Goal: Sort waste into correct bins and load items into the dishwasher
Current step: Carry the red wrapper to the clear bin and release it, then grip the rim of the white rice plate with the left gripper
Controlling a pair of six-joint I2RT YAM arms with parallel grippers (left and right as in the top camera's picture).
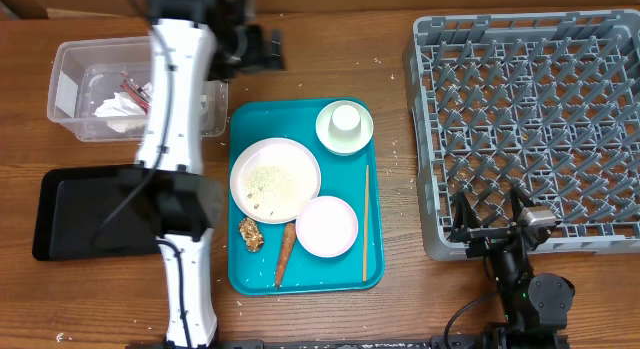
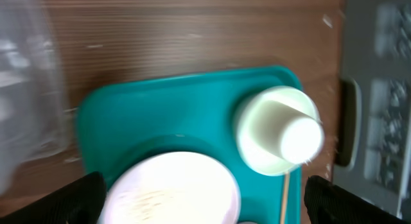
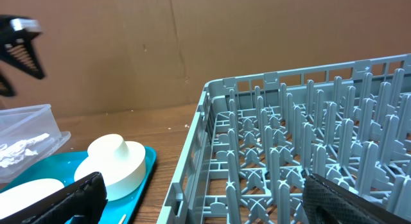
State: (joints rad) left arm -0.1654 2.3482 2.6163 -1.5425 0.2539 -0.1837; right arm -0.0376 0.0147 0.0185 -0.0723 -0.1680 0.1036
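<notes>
On the teal tray (image 1: 240, 274) lie a large white plate with rice (image 1: 275, 179), a small plate (image 1: 327, 227), a pale green saucer (image 1: 345, 139) bearing an upturned white cup (image 1: 345, 117), a chopstick (image 1: 366, 219), a carrot (image 1: 285, 254) and a brown lump (image 1: 250, 234). The clear tub (image 1: 70, 64) holds the napkin (image 1: 120, 109) and red wrapper (image 1: 135, 89). My left gripper (image 1: 262, 49) is open and empty above the tray's far edge; its view shows the cup (image 2: 298, 137) and plate (image 2: 173, 192) below my left gripper (image 2: 205, 201). My right gripper (image 1: 490, 227) (image 3: 205, 205) is open and empty at the grey dish rack's (image 1: 530, 119) near left corner.
A shallow black tray (image 1: 90, 214) lies left of the teal tray, partly under my left arm. The dish rack (image 3: 289, 140) fills the right side. Rice grains are scattered on the wood around the tray.
</notes>
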